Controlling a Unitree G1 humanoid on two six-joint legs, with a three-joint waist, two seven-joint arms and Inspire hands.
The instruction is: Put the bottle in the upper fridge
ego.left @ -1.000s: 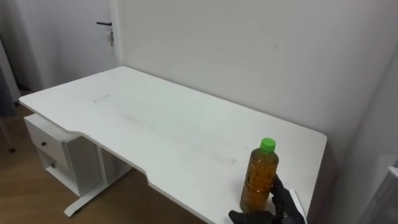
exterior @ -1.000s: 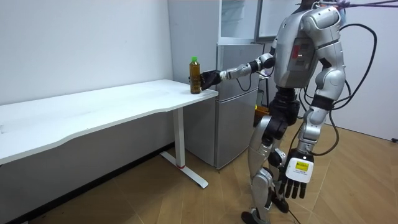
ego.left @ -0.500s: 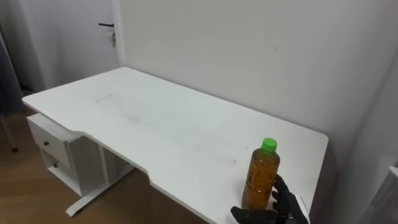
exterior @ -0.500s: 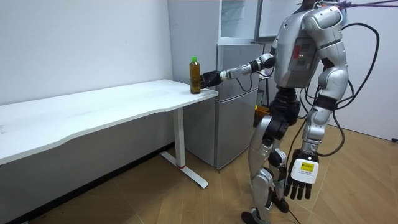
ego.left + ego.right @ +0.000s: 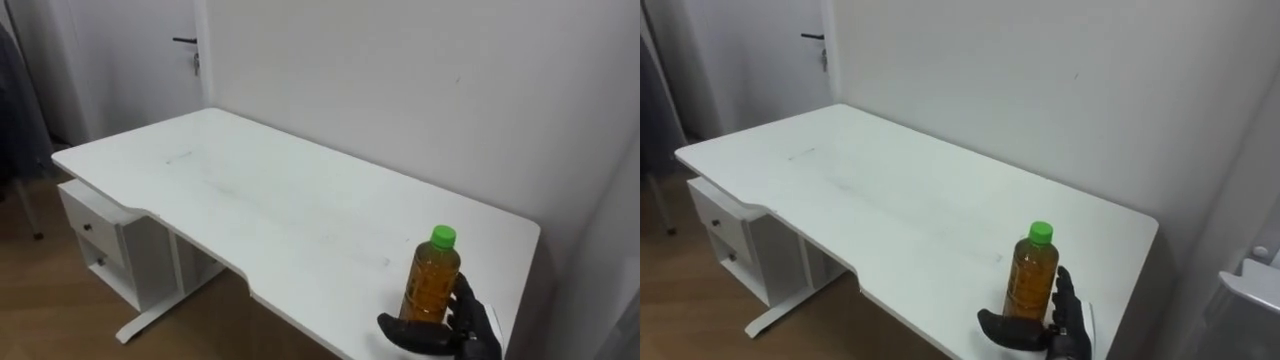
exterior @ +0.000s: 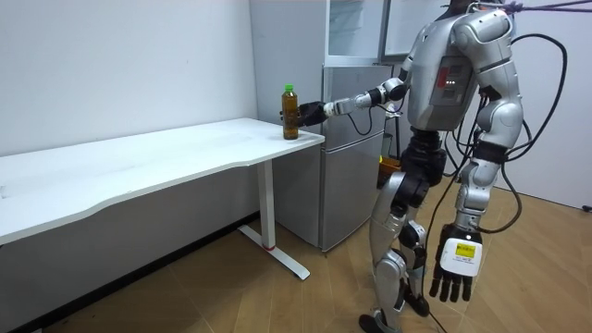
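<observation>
Left eye view: bottle [image 5: 432,280], upright at the white counter's [image 5: 250,200] near right corner; my right robot hand [image 5: 450,330] open beside its lower part. Drawer unit [image 5: 110,250] under the counter's left end; door [image 5: 140,70] beyond.
Room view: fridge [image 6: 347,185] just beside the counter; my left robot hand [image 6: 458,268] hangs, fingers relaxed.

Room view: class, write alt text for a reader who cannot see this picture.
A humanoid robot stands by a grey fridge, its right hand open beside an upright green-capped amber bottle at the end of a white table. Its left hand hangs open at its side.
</observation>
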